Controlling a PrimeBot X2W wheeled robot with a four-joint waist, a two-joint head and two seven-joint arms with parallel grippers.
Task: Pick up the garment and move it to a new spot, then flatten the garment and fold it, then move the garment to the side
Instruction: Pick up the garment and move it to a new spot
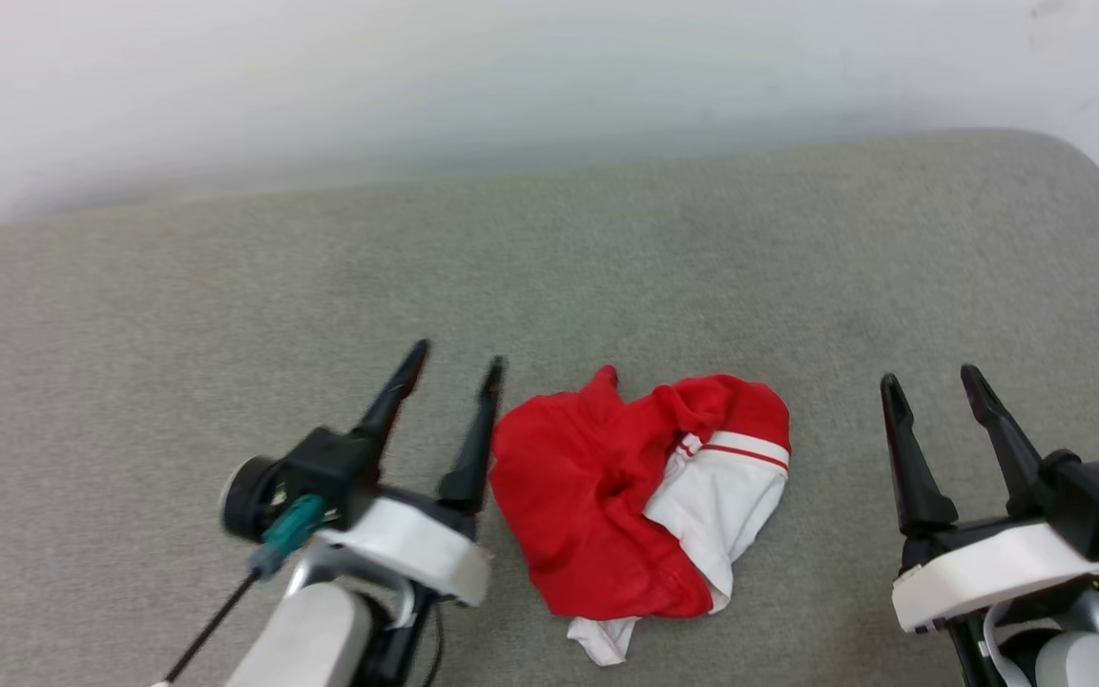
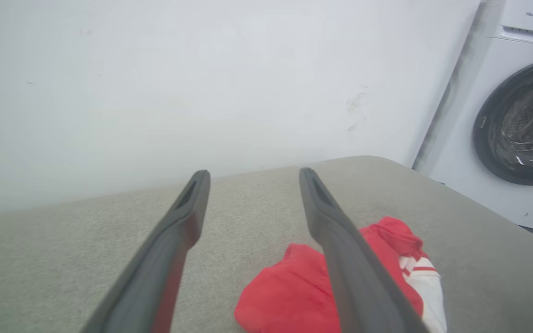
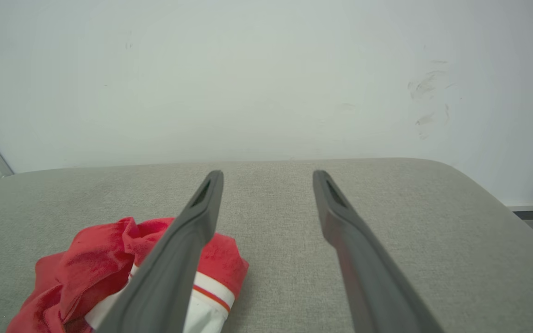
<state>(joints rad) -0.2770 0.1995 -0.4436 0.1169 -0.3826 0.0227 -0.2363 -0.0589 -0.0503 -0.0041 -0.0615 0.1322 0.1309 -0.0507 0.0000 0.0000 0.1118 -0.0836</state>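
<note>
Standing wide apart, the two dark fingers of the left gripper (image 1: 458, 355) have nothing between them, and they point away over the grey upholstered surface (image 1: 549, 267). The right gripper (image 1: 929, 378) is spread just as wide and is also empty. Between the two lies the red shirt (image 1: 597, 496), crumpled in a heap on the grey cloth. One white sleeve with red-and-white striped trim is turned up on its right side, and a white scrap pokes out at the near edge. The heap sits just beside the left gripper's inner finger and well apart from the right gripper. A pale wall (image 1: 511, 76) rises behind the surface. From the left wrist, a white washing machine (image 2: 516, 120) stands past the rounded corner.
</note>
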